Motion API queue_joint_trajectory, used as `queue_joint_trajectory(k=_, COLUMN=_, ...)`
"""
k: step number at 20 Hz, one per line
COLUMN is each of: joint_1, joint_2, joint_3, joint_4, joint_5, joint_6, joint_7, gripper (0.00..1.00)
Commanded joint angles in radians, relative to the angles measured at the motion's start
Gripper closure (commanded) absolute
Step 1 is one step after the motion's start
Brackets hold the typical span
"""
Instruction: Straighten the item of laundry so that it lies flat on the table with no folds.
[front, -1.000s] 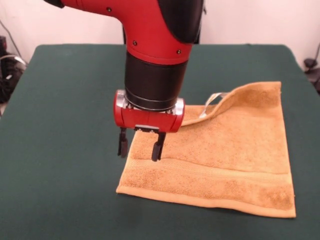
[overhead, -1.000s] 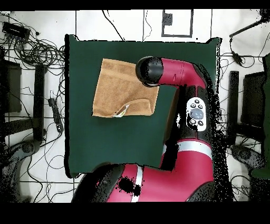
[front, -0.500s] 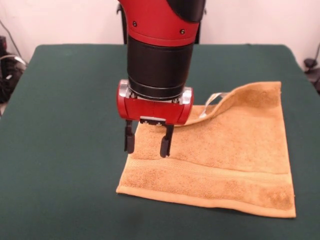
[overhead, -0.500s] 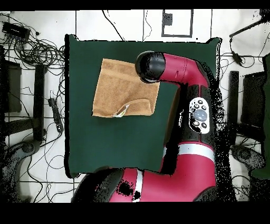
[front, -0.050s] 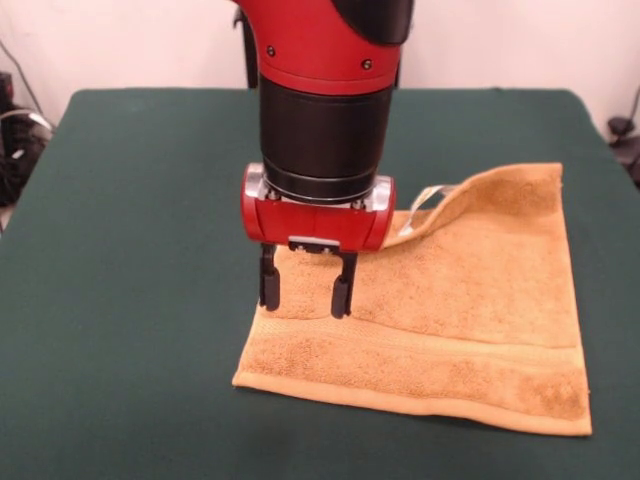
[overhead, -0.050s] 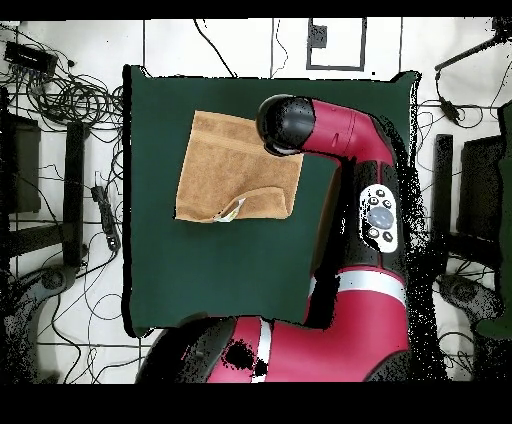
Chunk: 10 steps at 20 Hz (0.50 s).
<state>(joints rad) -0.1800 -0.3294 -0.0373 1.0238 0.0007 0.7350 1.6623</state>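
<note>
A golden-orange terry-cloth towel (front, -0.050s: 440, 320) lies on the large table covered in dark green felt-like cloth (front, -0.050s: 130, 250), toward the right half of the front view. It is not flat: its far edge is turned over into a raised fold (front, -0.050s: 470, 195), and a small white tag (front, -0.050s: 425, 205) shows beneath that flap. A woven border band runs along the near edge.

The red and black arm (front, -0.050s: 325, 90) comes straight down over the towel's left portion. Its gripper (front, -0.050s: 306, 295) points downward with the 2 black fingers (front, -0.050s: 269, 285) spread apart, nothing between them, their tips over the cloth near the left border; how high they are, and whether they touch it, cannot be told.

The front view alone shows the fingers and their gap. In the overhead view the arm's black wrist end (overhead, -0.050s: 283, 122) covers the gripper, so the tool itself is hidden there. What that view adds is the towel's (overhead, -0.050s: 235, 165) placement on the whole table (overhead, -0.050s: 230, 270): in the upper left part of the green surface, with the folded edge and tag (overhead, -0.050s: 230, 210) on the side nearer the robot's base.
</note>
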Motion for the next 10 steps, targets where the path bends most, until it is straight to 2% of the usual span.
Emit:
queue_joint_trajectory(k=1, joint_1=-0.012, joint_2=0.051, joint_3=0.135, joint_4=0.116, joint_5=0.059, joint_6=0.033, joint_7=0.103, gripper=0.00)
queue_joint_trajectory(k=7, joint_1=-0.003, joint_2=0.067, joint_3=0.099, joint_4=0.102, joint_5=0.067, joint_6=0.086, joint_7=0.125, gripper=0.00)
queue_joint_trajectory(k=10, joint_1=-0.001, joint_2=0.080, joint_3=0.088, joint_4=0.102, joint_5=0.058, joint_6=0.068, joint_7=0.128, gripper=0.00)
